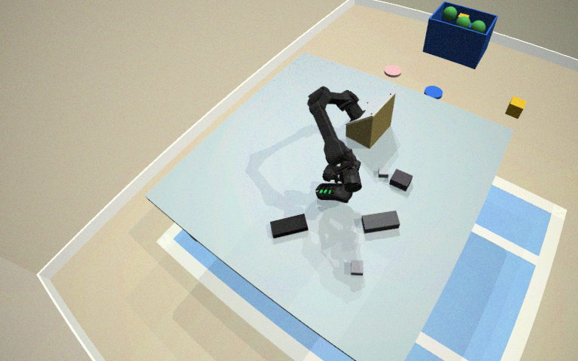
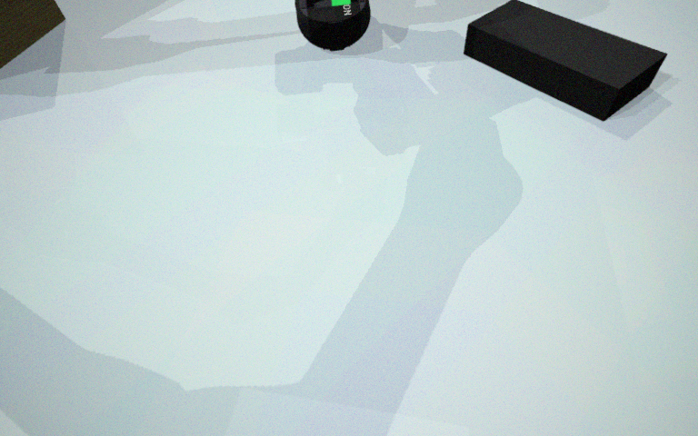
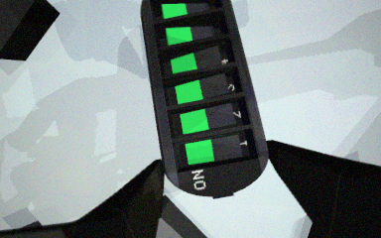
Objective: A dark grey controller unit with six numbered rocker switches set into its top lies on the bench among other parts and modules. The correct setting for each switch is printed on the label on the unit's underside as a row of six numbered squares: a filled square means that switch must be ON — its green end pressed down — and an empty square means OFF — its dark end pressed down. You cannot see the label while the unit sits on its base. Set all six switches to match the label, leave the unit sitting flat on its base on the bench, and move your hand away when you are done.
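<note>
The dark controller unit (image 1: 326,197) (image 2: 334,36) (image 3: 224,184) shows its switch side in the wrist view, with green rocker halves on the left and numbers on the right. It appears raised above the bench (image 1: 255,213), with its shadow spread beneath. My gripper (image 1: 342,194) (image 3: 213,156) is shut on the unit, one finger against each long side near the ON end, beside switch 1. The far end is cut off at the top of the wrist view. Rocker 4 looks angled like its neighbours; which ends are pressed is hard to tell. The label underside is hidden.
A black block (image 1: 289,226) (image 2: 561,56) and a grey block (image 1: 380,221) lie near the unit. A dark box (image 1: 400,179) and small pale blocks (image 1: 357,268) (image 1: 383,173) lie around. A brown-sided slanted stand (image 1: 382,121) (image 2: 23,28) is behind.
</note>
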Available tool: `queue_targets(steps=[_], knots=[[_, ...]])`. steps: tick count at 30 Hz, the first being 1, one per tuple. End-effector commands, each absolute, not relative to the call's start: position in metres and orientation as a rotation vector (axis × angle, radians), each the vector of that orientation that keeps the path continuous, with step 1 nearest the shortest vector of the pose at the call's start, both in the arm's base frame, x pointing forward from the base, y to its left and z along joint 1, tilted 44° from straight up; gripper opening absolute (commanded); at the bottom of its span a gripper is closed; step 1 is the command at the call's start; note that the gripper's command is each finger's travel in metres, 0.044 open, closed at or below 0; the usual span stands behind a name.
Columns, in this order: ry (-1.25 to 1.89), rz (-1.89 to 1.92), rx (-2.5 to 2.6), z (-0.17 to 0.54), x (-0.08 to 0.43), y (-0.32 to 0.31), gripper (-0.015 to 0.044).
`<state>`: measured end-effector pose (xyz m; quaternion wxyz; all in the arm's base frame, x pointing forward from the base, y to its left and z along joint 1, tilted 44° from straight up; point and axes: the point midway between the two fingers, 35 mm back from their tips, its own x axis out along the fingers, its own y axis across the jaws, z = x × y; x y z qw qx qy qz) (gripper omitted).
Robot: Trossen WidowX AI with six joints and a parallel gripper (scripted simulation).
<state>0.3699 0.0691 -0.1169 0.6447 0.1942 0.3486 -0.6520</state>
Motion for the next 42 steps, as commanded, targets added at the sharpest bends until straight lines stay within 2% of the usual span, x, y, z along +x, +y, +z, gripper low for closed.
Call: queue_targets(steps=[1,42], knots=[[0.8,-1.477,0.452,-0.109,0.372,0.07,0.0336],[0.854,-1.469,0.504,-0.081,0.378,0.065,0.0336]])
